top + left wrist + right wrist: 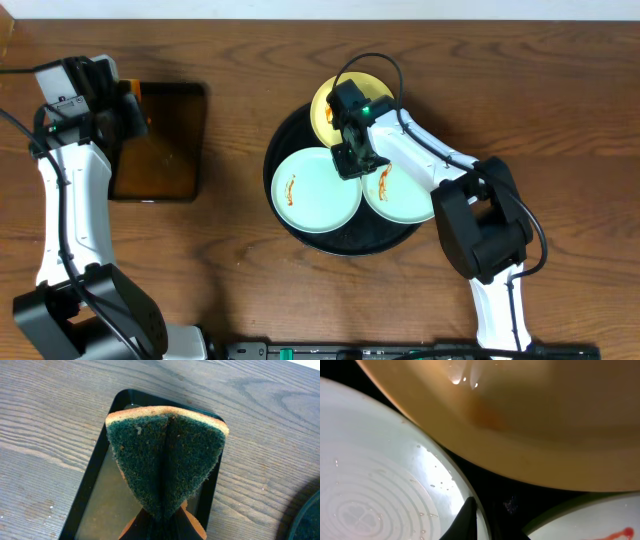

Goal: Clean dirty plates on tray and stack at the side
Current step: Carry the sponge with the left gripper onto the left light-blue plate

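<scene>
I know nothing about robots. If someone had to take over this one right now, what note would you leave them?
Left gripper: shut on a folded green sponge, over the rectangular tray of brownish liquid.
Right gripper: low over the round black tray, by the rim of the left mint plate; its jaws are almost shut, but I can't tell if they are moving.
Plates: all three are on the round tray, with the yellow plate at the back and the right mint plate beside it. Each shows orange sauce.
Done: nothing is cleaned or stacked yet.
Left: wipe all three and stack them on the bare tabletop.
</scene>
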{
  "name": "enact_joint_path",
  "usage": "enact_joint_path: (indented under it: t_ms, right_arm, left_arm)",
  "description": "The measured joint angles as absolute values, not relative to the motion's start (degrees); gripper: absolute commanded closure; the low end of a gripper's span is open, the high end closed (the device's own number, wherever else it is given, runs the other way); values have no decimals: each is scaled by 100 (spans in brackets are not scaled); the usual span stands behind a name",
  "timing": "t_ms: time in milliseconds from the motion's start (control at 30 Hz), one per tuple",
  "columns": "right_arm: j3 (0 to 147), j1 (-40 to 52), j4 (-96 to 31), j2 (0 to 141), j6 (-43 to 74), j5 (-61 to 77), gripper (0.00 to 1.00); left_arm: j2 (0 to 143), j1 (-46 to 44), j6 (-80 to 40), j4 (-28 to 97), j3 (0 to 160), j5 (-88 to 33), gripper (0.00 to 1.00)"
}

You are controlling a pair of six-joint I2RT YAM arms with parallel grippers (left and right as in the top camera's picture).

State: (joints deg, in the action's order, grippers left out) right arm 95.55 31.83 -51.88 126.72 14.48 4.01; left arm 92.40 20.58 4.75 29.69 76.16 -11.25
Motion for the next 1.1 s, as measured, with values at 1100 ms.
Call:
enact_joint_path:
  t_ms: [1100]
  right_arm:
    - [9557,3183,-4967,12665,1568,489,99]
  left_arm:
    - [9032,1706,-600,3426,7616,-3704,93]
